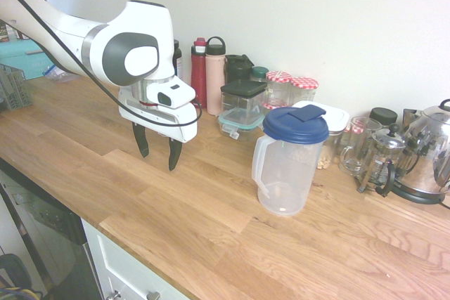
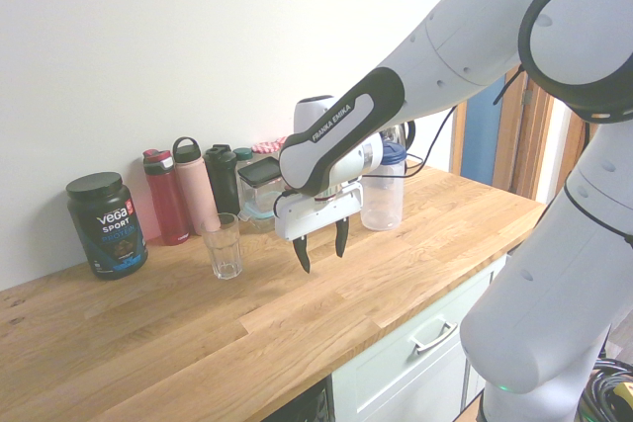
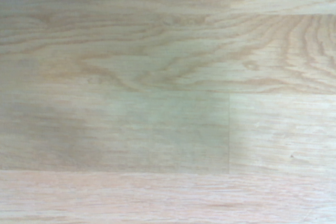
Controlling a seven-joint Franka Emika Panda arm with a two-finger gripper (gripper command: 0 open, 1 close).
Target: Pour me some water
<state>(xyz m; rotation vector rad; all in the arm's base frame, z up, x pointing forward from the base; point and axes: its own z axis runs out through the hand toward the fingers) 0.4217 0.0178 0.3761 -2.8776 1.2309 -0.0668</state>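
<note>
The pitcher (image 1: 288, 161), clear plastic with a dark blue lid, stands upright on the wooden counter (image 1: 211, 223), well apart from the gripper (image 1: 157, 147), whose two dark fingers (image 1: 141, 140) are spread wide and hold nothing. The gripper points straight down and hovers above a bare stretch of counter; the wrist view shows only blurred wood grain (image 3: 168, 98) beneath it. In the second exterior view the gripper (image 2: 319, 245) hangs between an empty drinking glass (image 2: 224, 245) on one side and the pitcher (image 2: 383, 195) on the other, touching neither. The glass stands upright near the wall, in front of a row of bottles. That row holds a red bottle (image 2: 165, 197), a pink bottle (image 2: 193, 186) just beside it, and a dark bottle (image 2: 221, 179), with a black tub labelled Vega Sport (image 2: 107, 223) further along the wall. Behind the pitcher in the first exterior view sit a clear storage container with a black lid (image 1: 243, 100), two jars with red checked lids (image 1: 291, 88), a glass mug (image 1: 356, 147), a French press (image 1: 384, 161) and a shiny metal kettle (image 1: 430, 151), all ranged against the white wall.
</note>
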